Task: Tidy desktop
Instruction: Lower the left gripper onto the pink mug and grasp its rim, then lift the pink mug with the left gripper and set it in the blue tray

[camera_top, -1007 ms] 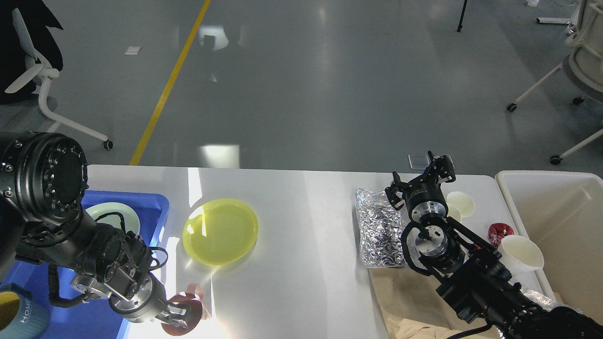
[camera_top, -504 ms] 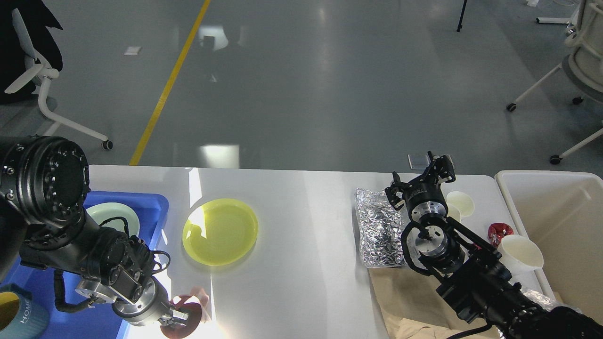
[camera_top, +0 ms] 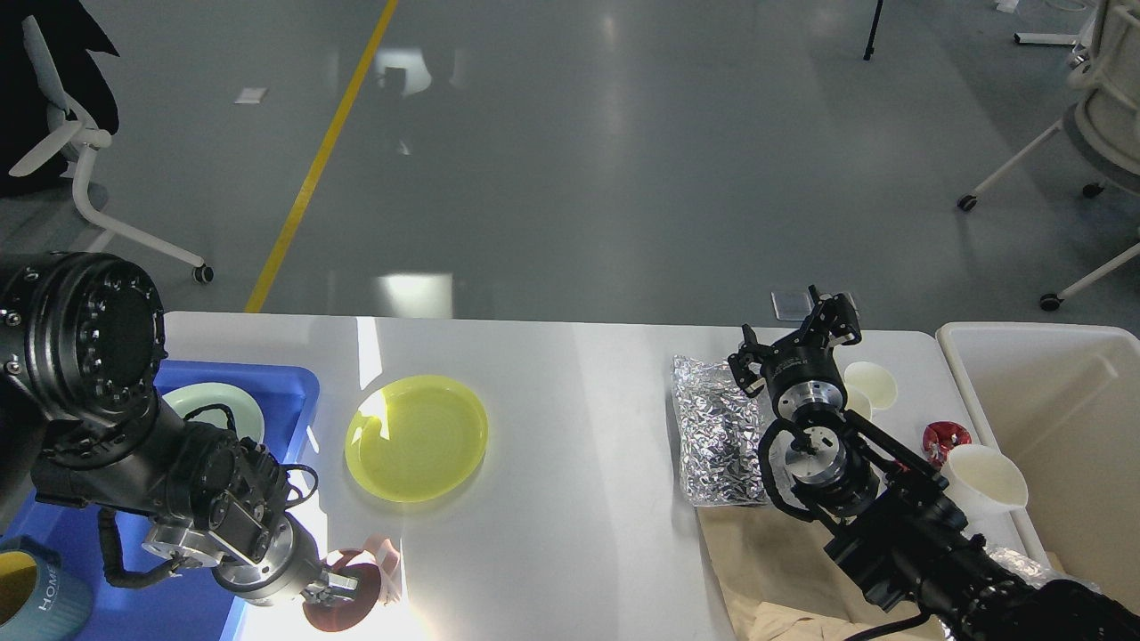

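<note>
Desktop with one yellow plate, one foil bag, two pincers.

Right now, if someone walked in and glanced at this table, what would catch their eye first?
Probably the bright yellow plate, left of centre on the desktop, catching a streak of light. Next, the crinkled silver foil bag beside the right gripper, and the blue tray at the left edge.

The teal ceramic mug is cut off at the lower left corner. The black left claw hides part of the dark red round disc; it grips the rim.
</note>
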Tool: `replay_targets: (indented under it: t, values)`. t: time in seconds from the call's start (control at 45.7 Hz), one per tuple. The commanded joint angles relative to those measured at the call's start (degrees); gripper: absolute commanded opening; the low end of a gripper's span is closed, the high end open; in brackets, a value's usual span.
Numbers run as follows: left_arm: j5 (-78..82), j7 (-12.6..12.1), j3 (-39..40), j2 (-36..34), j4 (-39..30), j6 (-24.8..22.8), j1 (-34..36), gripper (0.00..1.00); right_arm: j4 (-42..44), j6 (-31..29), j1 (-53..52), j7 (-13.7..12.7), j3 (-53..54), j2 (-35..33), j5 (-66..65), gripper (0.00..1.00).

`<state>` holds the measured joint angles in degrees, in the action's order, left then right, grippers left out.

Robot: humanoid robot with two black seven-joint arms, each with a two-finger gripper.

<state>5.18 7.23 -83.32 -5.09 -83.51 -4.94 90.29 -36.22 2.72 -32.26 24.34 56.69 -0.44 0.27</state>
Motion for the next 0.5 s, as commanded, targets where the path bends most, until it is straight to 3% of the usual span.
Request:
replay_targets:
  t: [0.0,0.285,0.482]
  values:
    - [0.36,0.85,0.0,-2.11,-0.34,-8.4,6.37,0.0,0.0,0.0,0.0,0.01,0.0,0.0,0.0,1.0]
    - [1.06,1.47,0.0,-10.99,-0.52,-34.77,30.01,0.0,0.0,0.0,0.0,0.01,0.0,0.0,0.0,1.0]
    - [1.24,1.73,0.7,-13.36,-1.22,-46.73,42.24,0.0,0.0,0.0,0.0,0.01,0.0,0.0,0.0,1.0]
